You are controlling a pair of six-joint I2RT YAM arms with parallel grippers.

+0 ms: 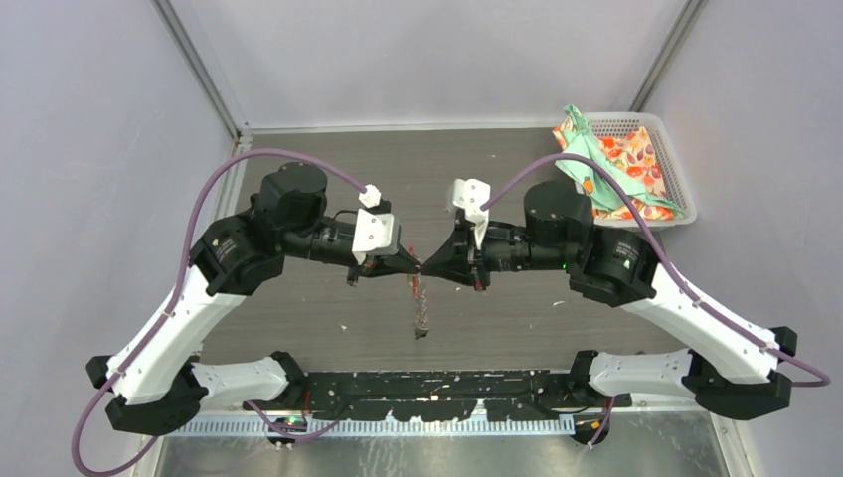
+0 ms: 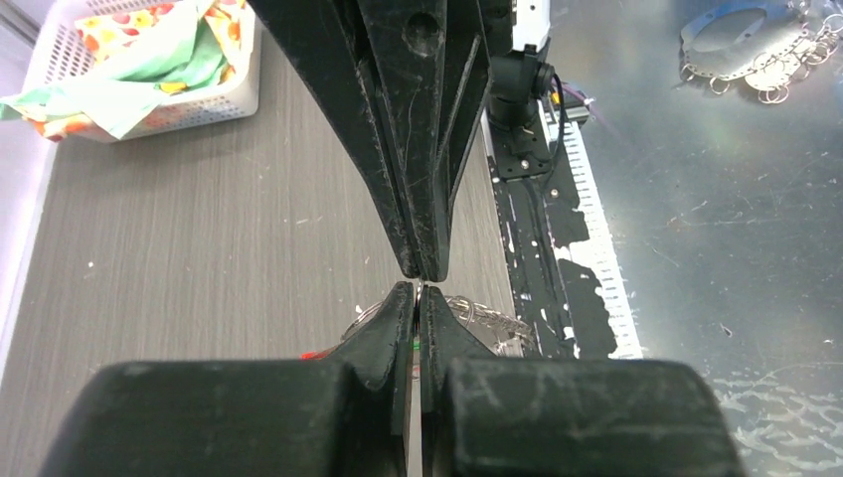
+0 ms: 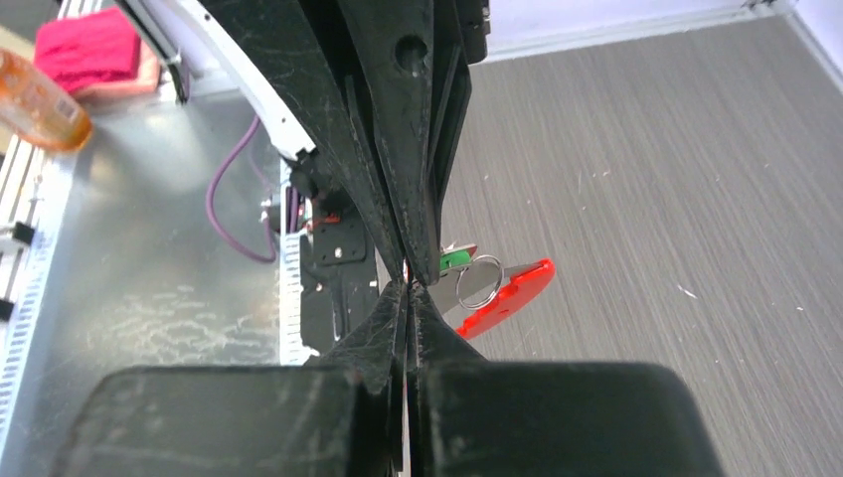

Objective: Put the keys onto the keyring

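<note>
My left gripper (image 1: 413, 266) and right gripper (image 1: 429, 270) meet tip to tip above the middle of the table. The left gripper (image 2: 419, 290) is shut on the green-tagged key (image 3: 455, 260), whose green tag pokes out beside its fingers. From there hang a silver split ring (image 3: 480, 281), the keyring's red tab (image 3: 507, 295) and its grey chain (image 1: 421, 316), which hangs well above the table. The right gripper (image 3: 408, 288) is shut with its tips against the left tips. I cannot tell whether it pinches the thin metal sliver there.
A white basket (image 1: 678, 184) holding a patterned cloth (image 1: 616, 164) stands at the back right corner. Loose metal rings (image 2: 756, 50) lie on the steel surface beyond the table's near edge. An orange bottle (image 3: 40, 99) and a pink cloth (image 3: 89, 45) lie there too.
</note>
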